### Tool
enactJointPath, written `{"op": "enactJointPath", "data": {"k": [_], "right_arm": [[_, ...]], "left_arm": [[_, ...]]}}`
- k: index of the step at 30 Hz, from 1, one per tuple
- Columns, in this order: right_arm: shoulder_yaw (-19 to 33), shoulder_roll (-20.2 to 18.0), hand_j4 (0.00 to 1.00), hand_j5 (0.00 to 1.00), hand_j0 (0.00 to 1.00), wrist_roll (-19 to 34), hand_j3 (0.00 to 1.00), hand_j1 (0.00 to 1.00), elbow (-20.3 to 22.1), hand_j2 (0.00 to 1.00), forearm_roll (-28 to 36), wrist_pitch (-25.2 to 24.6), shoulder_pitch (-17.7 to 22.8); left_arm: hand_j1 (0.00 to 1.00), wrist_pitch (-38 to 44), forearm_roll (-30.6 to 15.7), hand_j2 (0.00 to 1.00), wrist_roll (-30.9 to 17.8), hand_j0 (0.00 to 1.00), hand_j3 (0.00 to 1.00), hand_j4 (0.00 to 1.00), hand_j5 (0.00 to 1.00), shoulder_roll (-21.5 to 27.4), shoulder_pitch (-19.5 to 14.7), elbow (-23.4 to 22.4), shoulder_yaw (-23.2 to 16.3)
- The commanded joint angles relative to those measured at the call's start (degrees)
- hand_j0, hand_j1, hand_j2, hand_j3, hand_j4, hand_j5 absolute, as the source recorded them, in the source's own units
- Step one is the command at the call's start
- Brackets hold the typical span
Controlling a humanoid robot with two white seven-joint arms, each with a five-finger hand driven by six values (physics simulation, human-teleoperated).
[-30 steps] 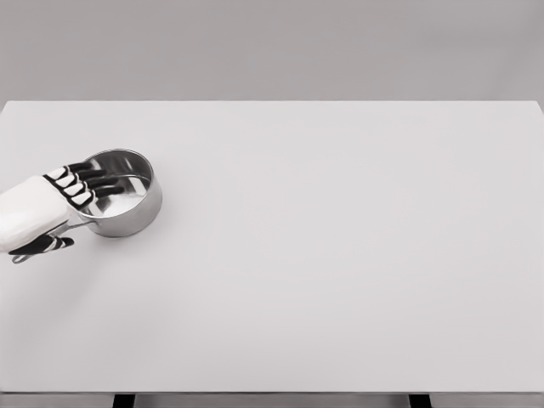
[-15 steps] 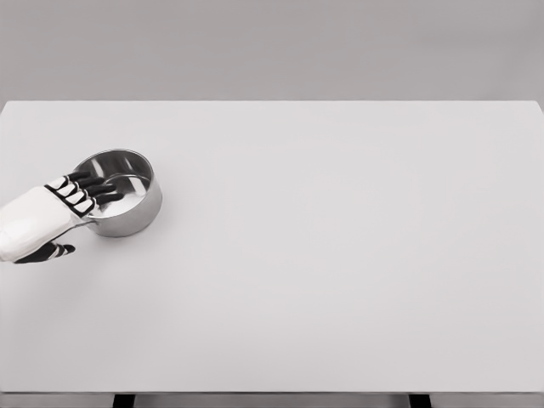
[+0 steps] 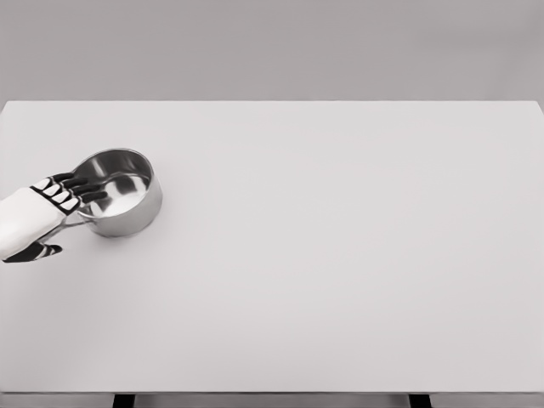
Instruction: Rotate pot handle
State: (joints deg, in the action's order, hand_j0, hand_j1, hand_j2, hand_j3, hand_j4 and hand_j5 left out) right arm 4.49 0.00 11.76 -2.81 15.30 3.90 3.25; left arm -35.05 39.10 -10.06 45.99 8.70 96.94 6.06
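Head view: steel pot (image 3: 119, 192) stood near the counter's (image 3: 340, 255) left edge. Left hand (image 3: 47, 212) lay over its handle, fingers (image 3: 83, 189) extended past the rim; grip unclear. Advised: clasp handle firmly, pivot slowly.

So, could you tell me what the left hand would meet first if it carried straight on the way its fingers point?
Probably the steel saucepan: the left hand points right and slightly away, its fingers already over the near-left rim. How high they are above it is unclear, so they may pass over the pan.
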Motion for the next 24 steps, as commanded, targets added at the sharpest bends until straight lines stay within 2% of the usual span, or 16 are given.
{"op": "enactJointPath", "data": {"k": [1,9,24], "right_arm": [[0.00,0.00,1.00,1.00,1.00,0.01,1.00,1.00,0.00,1.00,-0.01,-0.03,0.00],[0.00,0.00,1.00,1.00,1.00,0.01,1.00,1.00,0.00,1.00,-0.01,-0.03,0.00],[0.00,0.00,1.00,1.00,1.00,0.01,1.00,1.00,0.00,1.00,-0.01,0.06,0.00]], "left_arm": [[1.00,0.05,-0.34,1.00,0.04,1.00,1.00,1.00,1.00,0.06,0.00,-0.61,0.18],[1.00,0.05,0.10,1.00,0.04,1.00,1.00,1.00,1.00,0.06,-0.35,-1.75,2.03],[1.00,0.05,0.10,1.00,0.04,1.00,1.00,1.00,1.00,0.33,-2.72,-4.30,2.21]]}}
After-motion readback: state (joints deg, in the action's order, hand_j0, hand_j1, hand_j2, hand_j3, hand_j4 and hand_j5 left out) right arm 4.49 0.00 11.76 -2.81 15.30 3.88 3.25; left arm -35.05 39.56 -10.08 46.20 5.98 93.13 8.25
